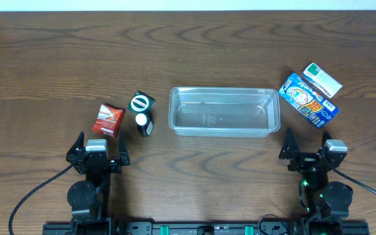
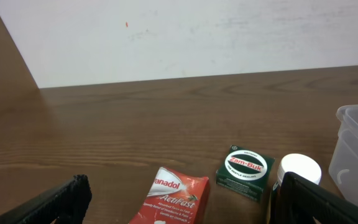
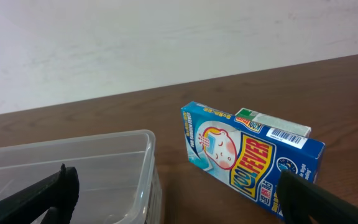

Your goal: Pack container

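A: Gripper status?
B: Jaws spread wide on left gripper [image 1: 100, 147] and right gripper [image 1: 307, 149]; neither touches any item.
A: Position of container [image 1: 224, 90]?
B: Upright on table [image 1: 44, 65], ahead of and between both grippers.

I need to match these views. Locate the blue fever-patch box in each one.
Overhead: blue fever-patch box at right, past the right end of the container.
Left wrist: not in it.
Right wrist: centre-right, right of the container.
Shared landmark: the clear container, seen in all three.
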